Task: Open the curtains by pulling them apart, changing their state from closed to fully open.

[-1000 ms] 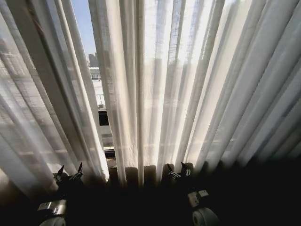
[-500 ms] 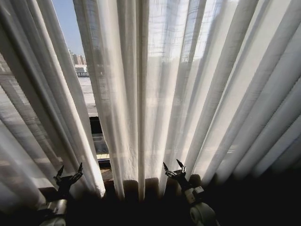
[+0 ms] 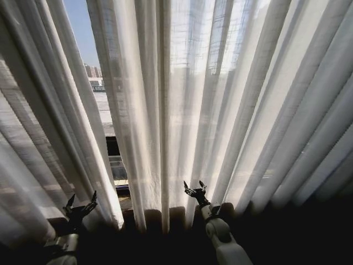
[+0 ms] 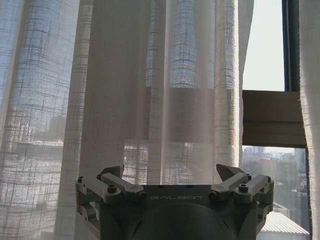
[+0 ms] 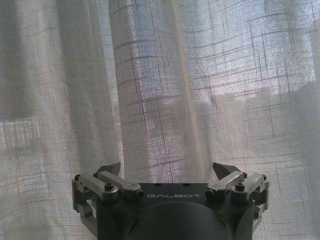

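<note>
The curtains hang in pleats before me as a left panel (image 3: 44, 127) and a wide right panel (image 3: 231, 99). A narrow gap (image 3: 102, 110) between them shows sky and buildings. My left gripper (image 3: 81, 201) is low at the left panel's inner edge, open and holding nothing. My right gripper (image 3: 194, 188) is raised against the lower folds of the right panel, also open. In the left wrist view the open gripper (image 4: 170, 172) faces sheer fabric (image 4: 125, 100). The right wrist view has the open gripper (image 5: 167, 169) facing a thick pleat (image 5: 145, 90).
Through the gap, a dark window frame (image 3: 113, 146) and a rail show. The left wrist view has a brown crossbar (image 4: 272, 117) of the window beside the fabric's edge. A dark band (image 3: 287, 232) runs below the curtain hems.
The head camera shifted early on, moving the gap leftward in the picture. My right gripper has since moved left toward the right panel. The left gripper has stayed put.
</note>
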